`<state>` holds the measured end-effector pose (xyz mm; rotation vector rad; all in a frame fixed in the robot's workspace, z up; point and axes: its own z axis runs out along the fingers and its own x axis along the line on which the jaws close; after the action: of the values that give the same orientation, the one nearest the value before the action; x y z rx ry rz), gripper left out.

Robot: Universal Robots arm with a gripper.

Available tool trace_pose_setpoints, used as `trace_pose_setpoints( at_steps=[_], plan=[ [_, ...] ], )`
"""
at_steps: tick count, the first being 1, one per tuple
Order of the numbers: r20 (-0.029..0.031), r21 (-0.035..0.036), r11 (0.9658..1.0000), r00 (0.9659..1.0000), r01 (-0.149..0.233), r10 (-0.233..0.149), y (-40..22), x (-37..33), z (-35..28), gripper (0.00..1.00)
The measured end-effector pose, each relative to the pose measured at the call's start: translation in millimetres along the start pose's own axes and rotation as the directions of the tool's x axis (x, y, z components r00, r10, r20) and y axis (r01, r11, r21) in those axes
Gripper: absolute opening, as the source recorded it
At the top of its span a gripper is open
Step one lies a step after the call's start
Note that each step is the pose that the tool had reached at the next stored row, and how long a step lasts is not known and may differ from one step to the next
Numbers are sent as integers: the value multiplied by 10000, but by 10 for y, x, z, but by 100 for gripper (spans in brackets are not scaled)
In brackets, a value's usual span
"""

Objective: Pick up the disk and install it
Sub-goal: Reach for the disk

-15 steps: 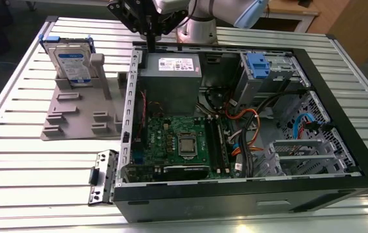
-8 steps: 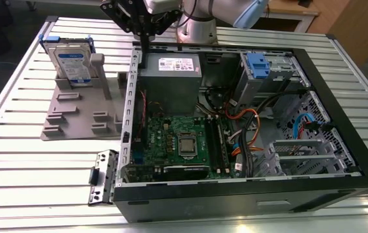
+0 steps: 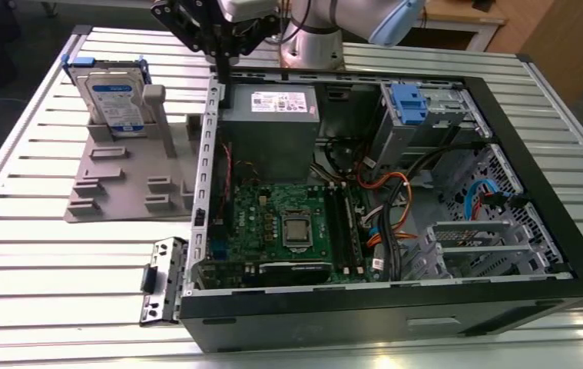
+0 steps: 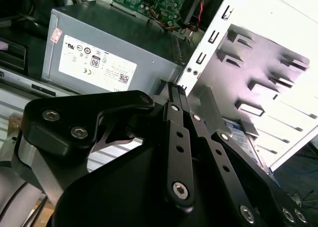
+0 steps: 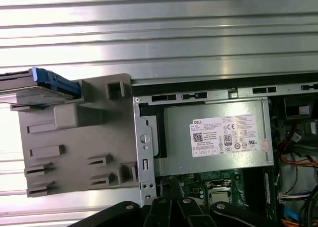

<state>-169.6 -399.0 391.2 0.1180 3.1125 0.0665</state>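
Disk (image 3: 115,98) stands upright in grey holder (image 3: 117,184), upper left of the exterior view, on slatted table (image 3: 45,261), left of open computer case (image 3: 373,311). Gripper (image 3: 220,69) hangs top centre over the case edge by the power supply (image 3: 267,115). Its jaws are pressed together with nothing between them, well apart from the disk.

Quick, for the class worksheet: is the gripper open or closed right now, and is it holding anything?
Gripper: closed, holding nothing; the disk stands in the grey holder.
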Motion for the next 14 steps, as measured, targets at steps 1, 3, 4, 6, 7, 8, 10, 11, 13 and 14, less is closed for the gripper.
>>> trace_pose_setpoints(
  at_steps=[1, 3, 4, 6, 7, 8, 10, 11, 13, 14],
  plan=[
    [0, 0, 10000, 10000, -1, 1, -1, 10, 0, 10],
    [0, 0, 10000, 10000, 0, 0, -2, 27, 1, 10],
    [1, -1, 10000, 10000, 0, 0, -3, 36, 2, 10],
    [0, 0, 10000, 10000, 0, 0, -4, 54, 2, 10],
    [0, 0, 10000, 10000, 0, 0, -5, 64, 2, 10],
    [0, -1, 10000, 10000, 0, 0, -6, 74, 3, 10],
    [0, 0, 10000, 10000, 0, 0, -7, 94, 3, 10],
    [0, 0, 10000, 10000, 0, 0, -8, 103, 4, 10],
    [0, 0, 10000, 10000, 0, 0, -9, 122, 5, 10],
    [1, -1, 10000, 10000, 0, 0, -10, 132, 5, 10]
  ],
)
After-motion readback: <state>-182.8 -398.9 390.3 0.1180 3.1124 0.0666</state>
